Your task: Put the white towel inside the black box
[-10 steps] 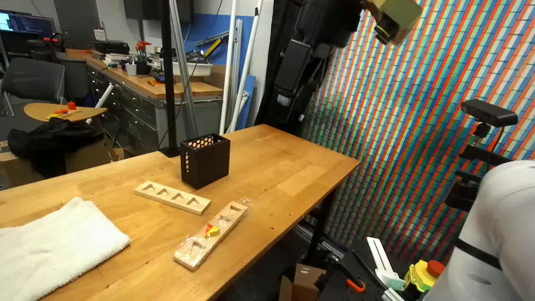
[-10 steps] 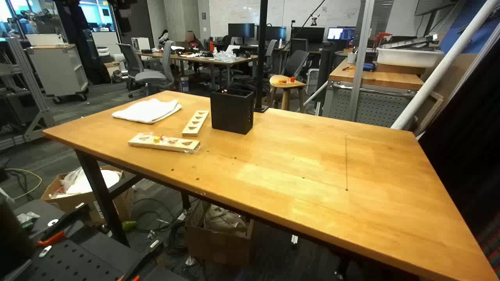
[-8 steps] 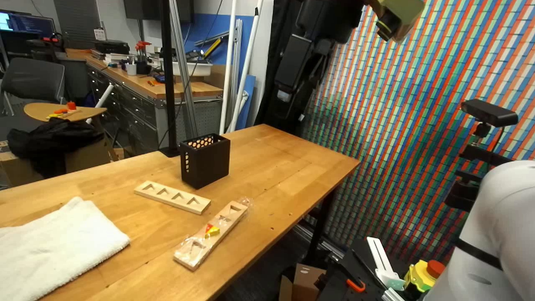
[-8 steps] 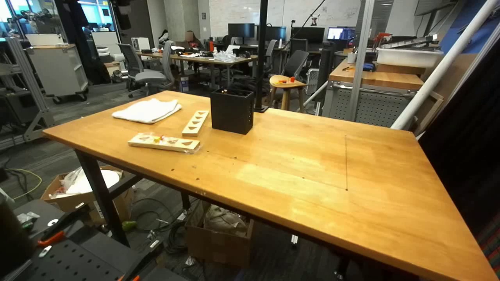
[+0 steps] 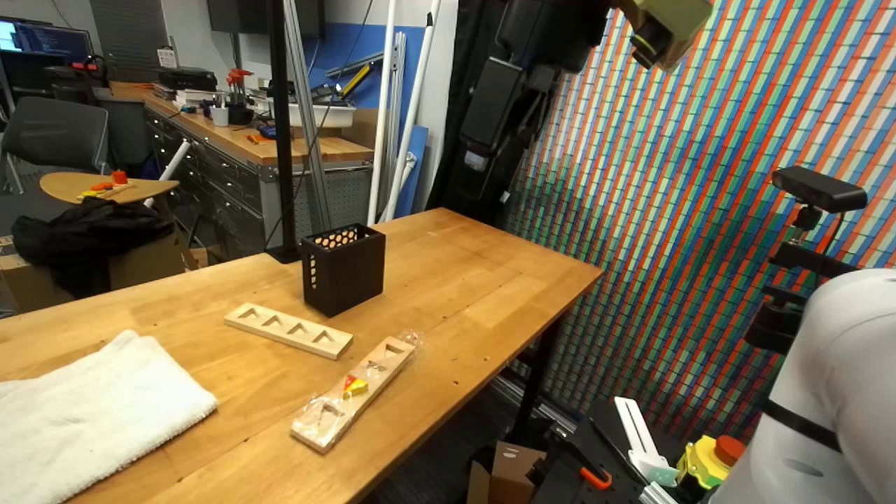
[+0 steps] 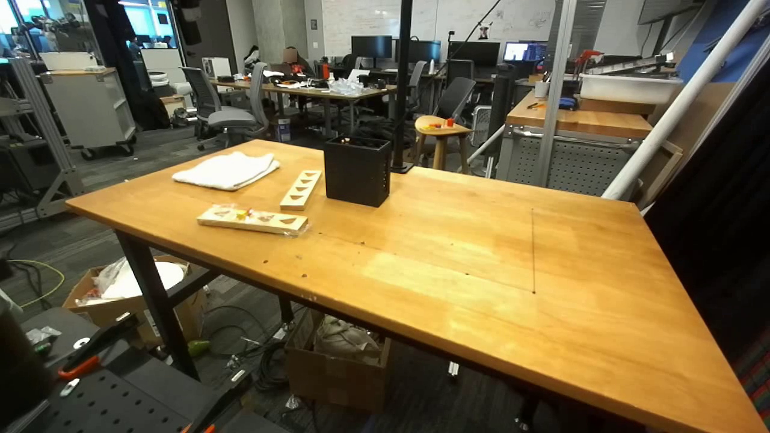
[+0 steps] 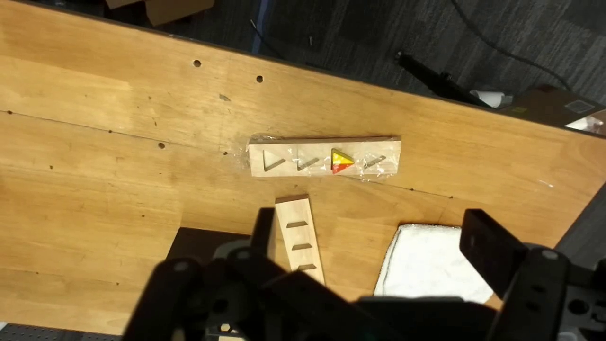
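Observation:
The white towel (image 5: 105, 413) lies folded flat on the wooden table in both exterior views (image 6: 227, 170). It also shows in the wrist view (image 7: 431, 265), partly covered by a finger and the gripper body. The black box (image 5: 345, 273) stands upright with its open top facing up, also in an exterior view (image 6: 357, 173); holes pierce some walls. In the wrist view only a dark part of the box (image 7: 203, 244) shows behind a finger. My gripper (image 7: 376, 239) is open with nothing between its fingers, held well above the table. In an exterior view the gripper (image 5: 493, 164) hangs high at the top, against dark cloth.
A wooden board with triangular cut-outs (image 5: 288, 330) lies between towel and box. A plastic-wrapped board (image 5: 353, 393) with a red and yellow piece lies nearer the table's (image 5: 490, 301) long edge. A black post (image 5: 281, 140) rises at the table edge behind the box.
My gripper and wrist have shifted very slightly to the right and up in an exterior view. The towel, the box and the boards have not moved.

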{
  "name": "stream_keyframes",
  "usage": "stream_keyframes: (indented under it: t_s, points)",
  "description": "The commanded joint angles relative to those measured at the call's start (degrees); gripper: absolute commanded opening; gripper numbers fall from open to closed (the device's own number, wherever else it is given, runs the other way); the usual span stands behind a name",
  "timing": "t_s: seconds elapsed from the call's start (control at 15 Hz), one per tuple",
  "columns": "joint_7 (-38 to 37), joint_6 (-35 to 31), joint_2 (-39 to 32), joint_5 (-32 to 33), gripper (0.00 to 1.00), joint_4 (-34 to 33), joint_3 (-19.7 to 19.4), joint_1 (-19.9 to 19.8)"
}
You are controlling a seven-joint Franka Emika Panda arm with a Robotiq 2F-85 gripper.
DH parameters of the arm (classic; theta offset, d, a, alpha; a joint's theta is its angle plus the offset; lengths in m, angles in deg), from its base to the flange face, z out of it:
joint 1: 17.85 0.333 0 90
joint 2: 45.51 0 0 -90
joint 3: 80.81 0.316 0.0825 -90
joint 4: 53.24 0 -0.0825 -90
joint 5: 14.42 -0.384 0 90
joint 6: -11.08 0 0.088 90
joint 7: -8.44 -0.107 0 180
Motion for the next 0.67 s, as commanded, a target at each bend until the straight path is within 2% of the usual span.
stream_keyframes:
  t_s: [0.0, 0.33, 0.6]
  points:
    - [-1.60, -0.51, -4.39, 0.38, 1.00, -3.18, 3.11, 0.60]
    - [-6.13, -2.30, -16.87, 1.53, 1.00, -11.42, 11.50, 1.97]
    - [-9.69, -2.41, -27.90, 5.29, 1.00, -20.70, 17.22, 2.75]
